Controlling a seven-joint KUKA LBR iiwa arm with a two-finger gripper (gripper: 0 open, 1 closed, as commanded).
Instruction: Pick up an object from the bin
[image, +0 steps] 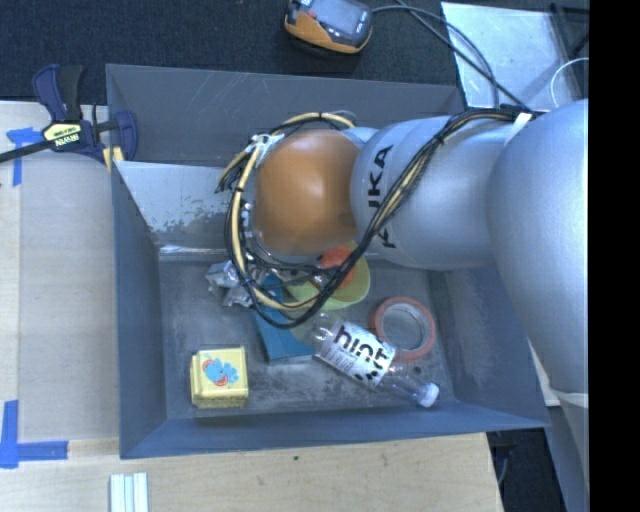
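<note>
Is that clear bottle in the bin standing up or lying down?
Lying down: the clear bottle rests lengthwise on the bin floor, cap pointing lower right, beside the tape roll.

- View's left of bin (140, 330) floor is bare, above & beside yellow box (219, 378): open room there.
- Arm w/ orange cover (300, 195) & cables blocks centre & back.
- Front right crowded: clear bottle (365, 358) lies slantwise, tape roll (405, 327) just behind.
- Blue flat thing (283, 340) fills gap btw. box & bottle.

One bottle (362, 358), one tape roll (428, 331), one box (219, 378)
</note>
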